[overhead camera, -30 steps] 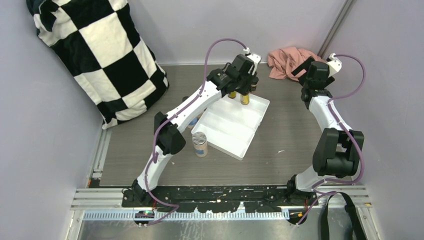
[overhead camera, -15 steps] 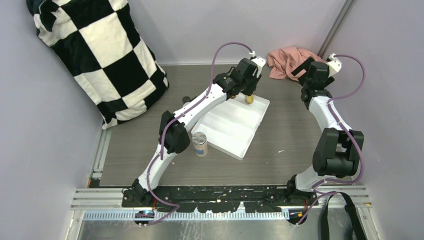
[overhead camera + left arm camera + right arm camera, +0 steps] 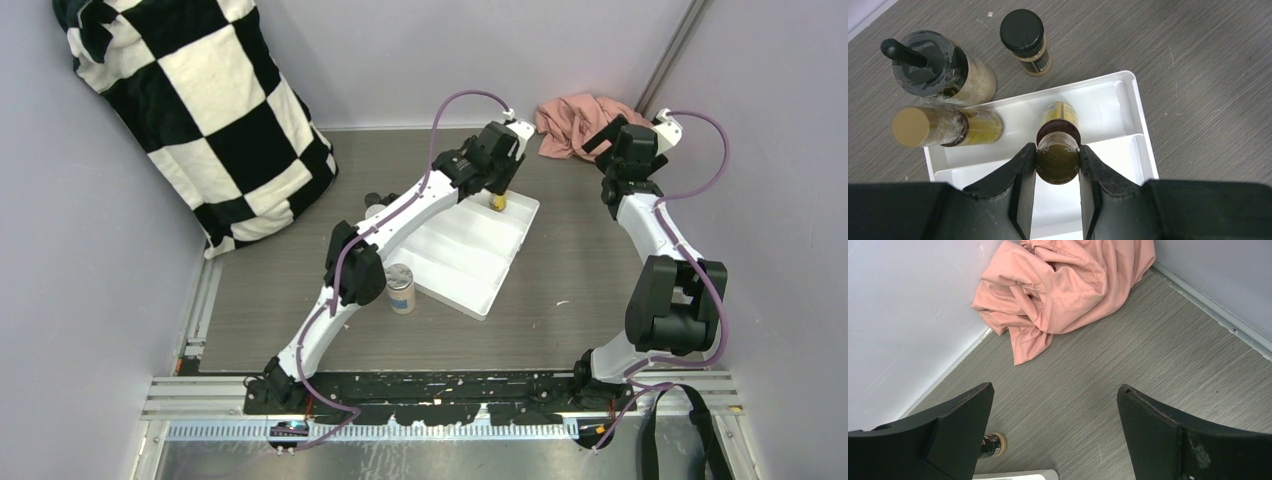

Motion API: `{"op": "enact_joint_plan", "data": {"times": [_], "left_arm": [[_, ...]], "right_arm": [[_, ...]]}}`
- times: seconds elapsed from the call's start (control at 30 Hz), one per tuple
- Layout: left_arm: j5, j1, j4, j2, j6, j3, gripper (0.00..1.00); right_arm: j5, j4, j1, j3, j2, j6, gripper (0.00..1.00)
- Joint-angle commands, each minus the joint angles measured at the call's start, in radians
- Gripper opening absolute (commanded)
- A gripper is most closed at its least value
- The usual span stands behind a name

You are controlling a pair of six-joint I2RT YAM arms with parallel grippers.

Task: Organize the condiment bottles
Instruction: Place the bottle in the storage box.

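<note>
Top view: left claw (image 3: 497,190) reaches over the far corner of the white tray (image 3: 470,262), w/ the brown-cap bottle (image 3: 497,204) right under it, upright in that corner; grip can't be judged from here. Silver-lid jar (image 3: 400,288) stands on the tabletop (image 3: 580,260) just beside the tray's near-left edge, well apart from both claws. Right claw (image 3: 604,138) sits high at back-right, near the pink cloth (image 3: 575,118). Checked blanket (image 3: 200,110) is at back-left. Left wrist view: left claw (image 3: 1058,149) is clamped on the brown-cap bottle (image 3: 1058,162), a finger touching the cap on each side, amber body below, base on the tray (image 3: 1108,100) floor in the far strip. Gold-cap bottle (image 3: 943,127) seems to stand in the same strip, toward the view's left, apart from the claw. Big jar (image 3: 943,72) w/ black lid is on the tabletop just outside the tray rim. Black-cap bottle (image 3: 1025,42) stands further out, also on the tabletop. Right wrist view: right claw (image 3: 1054,387) has its jaws wide apart, nothing btwn them but bare tabletop. Pink cloth (image 3: 1063,285) is bunched in the corner by the wall (image 3: 908,315). A small dark bottle (image 3: 994,445) peeks out beside one finger, mostly hidden, outside the claw; can't tell if it's upright. A tray corner (image 3: 1013,475) shows at the bottom edge.
</note>
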Motion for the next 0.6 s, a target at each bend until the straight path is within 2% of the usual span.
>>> {"op": "enact_joint_plan", "data": {"times": [0.0,0.57], "left_arm": [[-0.006,0.0,0.084,-0.015,0.012,0.079,0.0],[-0.011,0.007,0.04,0.007,0.0,0.115,0.0]], "right_arm": [[-0.002,0.053,-0.002,0.007,0.002,0.008,1.0],[-0.012,0.062,-0.002,-0.002,0.008,0.014,1.0]]}}
